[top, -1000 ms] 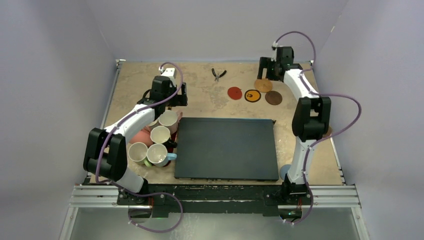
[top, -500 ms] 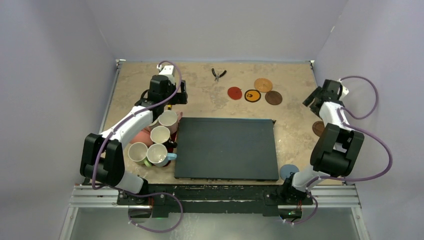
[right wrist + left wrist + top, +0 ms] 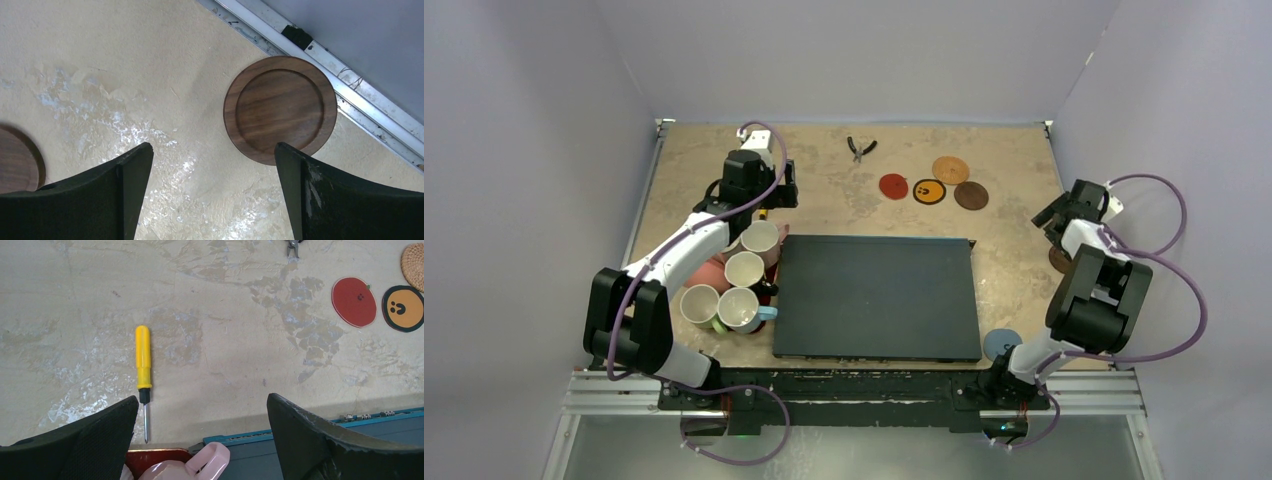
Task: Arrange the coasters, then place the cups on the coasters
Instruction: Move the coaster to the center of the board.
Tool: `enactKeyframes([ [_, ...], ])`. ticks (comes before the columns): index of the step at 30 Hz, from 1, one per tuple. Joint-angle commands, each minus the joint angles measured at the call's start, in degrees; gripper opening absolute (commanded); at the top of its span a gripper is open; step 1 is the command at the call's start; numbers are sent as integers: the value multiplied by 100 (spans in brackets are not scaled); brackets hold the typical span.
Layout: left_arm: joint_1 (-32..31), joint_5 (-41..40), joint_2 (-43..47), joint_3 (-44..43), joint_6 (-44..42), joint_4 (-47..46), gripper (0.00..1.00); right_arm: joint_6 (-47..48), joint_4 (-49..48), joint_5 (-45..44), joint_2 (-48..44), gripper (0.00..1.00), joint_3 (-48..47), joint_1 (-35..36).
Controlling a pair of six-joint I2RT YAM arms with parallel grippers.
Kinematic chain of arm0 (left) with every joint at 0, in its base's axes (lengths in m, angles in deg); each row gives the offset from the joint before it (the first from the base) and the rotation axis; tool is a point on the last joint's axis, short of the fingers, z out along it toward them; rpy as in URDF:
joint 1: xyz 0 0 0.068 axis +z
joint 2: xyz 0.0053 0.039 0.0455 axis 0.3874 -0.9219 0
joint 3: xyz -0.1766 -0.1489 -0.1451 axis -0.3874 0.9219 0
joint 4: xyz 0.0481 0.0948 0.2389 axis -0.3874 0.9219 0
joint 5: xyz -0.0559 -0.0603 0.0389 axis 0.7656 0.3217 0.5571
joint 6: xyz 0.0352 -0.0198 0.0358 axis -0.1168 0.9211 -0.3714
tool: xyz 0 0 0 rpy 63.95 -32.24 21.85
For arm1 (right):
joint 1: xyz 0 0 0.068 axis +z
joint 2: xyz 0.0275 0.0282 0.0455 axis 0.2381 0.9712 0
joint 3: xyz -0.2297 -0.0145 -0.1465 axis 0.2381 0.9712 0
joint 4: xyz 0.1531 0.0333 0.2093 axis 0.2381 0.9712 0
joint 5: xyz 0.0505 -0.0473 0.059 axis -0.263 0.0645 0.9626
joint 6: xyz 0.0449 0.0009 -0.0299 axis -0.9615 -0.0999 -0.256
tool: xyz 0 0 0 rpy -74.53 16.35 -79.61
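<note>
My right gripper [image 3: 1059, 215] [image 3: 213, 147] hangs open and empty over bare table near the right edge. The brown wood coaster [image 3: 280, 110] [image 3: 1058, 258] lies just ahead of its right finger, and the dark brown coaster [image 3: 15, 160] [image 3: 971, 195] shows at the left edge. Red [image 3: 893, 185] [image 3: 354, 302], yellow [image 3: 929, 191] [image 3: 403, 308] and cork [image 3: 950, 169] [image 3: 414, 259] coasters lie at the back. A grey-blue coaster [image 3: 1001, 343] sits near the right base. My left gripper [image 3: 771, 198] [image 3: 202, 399] is open above the pale pink cup [image 3: 210, 462] [image 3: 760, 237]. Several more cups [image 3: 738, 308] cluster at the left.
A large black mat [image 3: 879, 297] fills the middle of the table. A yellow screwdriver [image 3: 143, 360] lies by the left gripper, pliers [image 3: 860, 148] at the back. A red tray [image 3: 150, 457] holds the cups. A metal rail [image 3: 320, 55] runs along the right table edge.
The right arm swung from the back by the cork coaster to the right edge, ending over the brown wood coaster. The left arm stayed almost still.
</note>
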Motion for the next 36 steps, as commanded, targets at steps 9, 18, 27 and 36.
enactKeyframes([
  [9,-19,-68,114,5,-85,-196,95,-338,-498,165,410,82,214,-63],
  [18,-21,-130,88,8,-104,-187,95,-267,-870,533,808,66,-29,-57],
  [27,-19,-163,-62,-12,-131,-172,95,-437,-1278,1136,1265,61,-418,167],
  [36,-24,-139,-245,-71,-139,-117,95,-957,-1248,700,1831,63,-1078,1040],
])
